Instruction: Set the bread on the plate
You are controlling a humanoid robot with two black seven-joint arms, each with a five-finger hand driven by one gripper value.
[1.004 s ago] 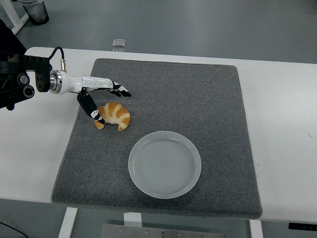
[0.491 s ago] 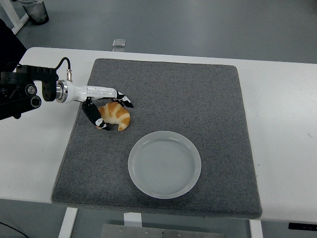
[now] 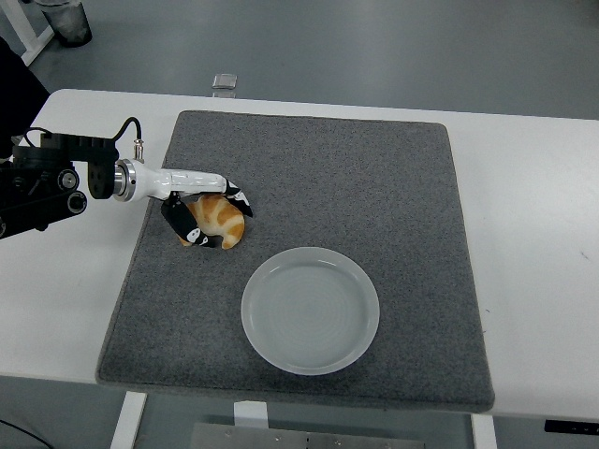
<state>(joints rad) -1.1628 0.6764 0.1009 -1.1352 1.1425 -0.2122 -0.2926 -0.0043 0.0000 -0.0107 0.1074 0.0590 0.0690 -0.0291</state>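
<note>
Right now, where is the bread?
In the head view, the bread lies left on the grey mat, under the left hand, up-left of the plate.

This looks like a robotics lab or test room, not a home or kitchen. A plain white table (image 3: 543, 234) stands on a bare grey floor (image 3: 374, 47), with white metal legs (image 3: 129, 419) showing under its near edge. A grey felt mat (image 3: 374, 187) covers the work area like a test surface. A black robot arm (image 3: 47, 178) with an exposed cable (image 3: 126, 131) reaches in from the left. A dark bin (image 3: 65, 21) stands on the floor at the far left, by another white leg (image 3: 33, 42).
</note>
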